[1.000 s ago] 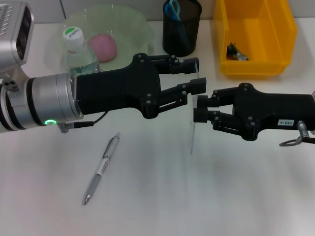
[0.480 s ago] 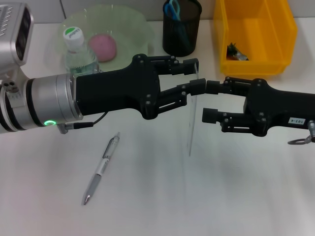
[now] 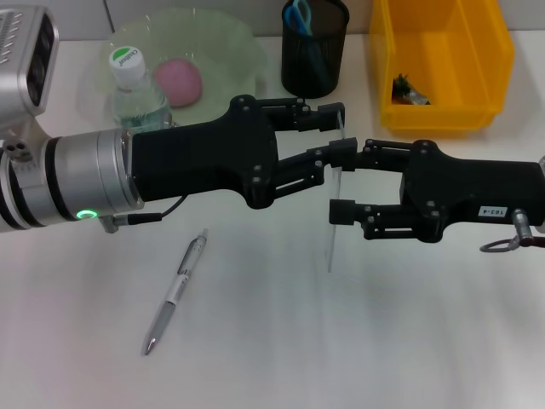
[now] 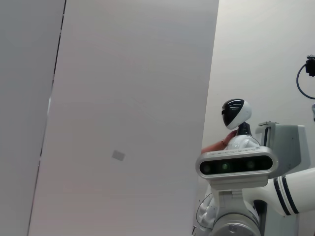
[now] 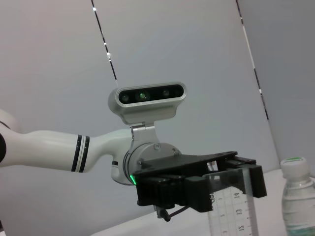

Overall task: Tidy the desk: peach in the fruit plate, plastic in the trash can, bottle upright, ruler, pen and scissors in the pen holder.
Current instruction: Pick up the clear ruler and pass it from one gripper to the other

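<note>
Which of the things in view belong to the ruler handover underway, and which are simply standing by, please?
In use: clear ruler; left gripper holding it; right gripper, open around it.

Standing by: pen; pen holder; bottle; peach; fruit plate; yellow bin.

The middle of the desk (image 3: 358, 341) is crowded: the left gripper (image 3: 338, 129) and right gripper (image 3: 343, 187) meet fingertip to fingertip around the upright clear ruler (image 3: 334, 204), so no straight way runs between them; the left arm's bulk lies across the route to the bottle (image 3: 134, 83) and the plate (image 3: 234, 38), where the peach (image 3: 178, 82) sits; the holder (image 3: 315, 47) stands just behind the fingers, seemingly reachable from above; the bin (image 3: 443, 68) is open from above; the near desk is bare but for the pen (image 3: 176, 291).
</note>
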Robot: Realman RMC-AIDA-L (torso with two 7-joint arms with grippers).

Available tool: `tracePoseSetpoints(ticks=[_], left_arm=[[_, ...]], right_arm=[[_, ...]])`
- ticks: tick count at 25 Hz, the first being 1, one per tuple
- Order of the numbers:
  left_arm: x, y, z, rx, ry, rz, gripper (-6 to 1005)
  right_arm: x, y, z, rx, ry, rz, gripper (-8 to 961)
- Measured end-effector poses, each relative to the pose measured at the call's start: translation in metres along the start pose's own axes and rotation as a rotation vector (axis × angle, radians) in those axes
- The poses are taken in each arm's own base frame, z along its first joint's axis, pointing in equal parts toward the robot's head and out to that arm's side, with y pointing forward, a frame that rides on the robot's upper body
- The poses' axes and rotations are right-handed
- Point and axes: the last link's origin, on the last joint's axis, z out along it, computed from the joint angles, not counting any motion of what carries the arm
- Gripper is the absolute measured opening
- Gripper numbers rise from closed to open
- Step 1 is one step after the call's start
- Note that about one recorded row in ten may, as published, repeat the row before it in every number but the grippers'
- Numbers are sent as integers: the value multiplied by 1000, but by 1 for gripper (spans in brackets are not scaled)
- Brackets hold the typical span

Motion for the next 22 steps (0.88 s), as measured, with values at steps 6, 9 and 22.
tracePoseSetpoints(ticks=[6,9,22], left_arm=[[1,0,1,-4,1,0,390],[1,0,1,-4,1,0,390],[0,0,1,-2,1,0,389]], right_arm=[[2,-2,3,9,6,10,759],[3,-1,6,-8,20,11,759],[4,-1,10,-22,25,21,751]])
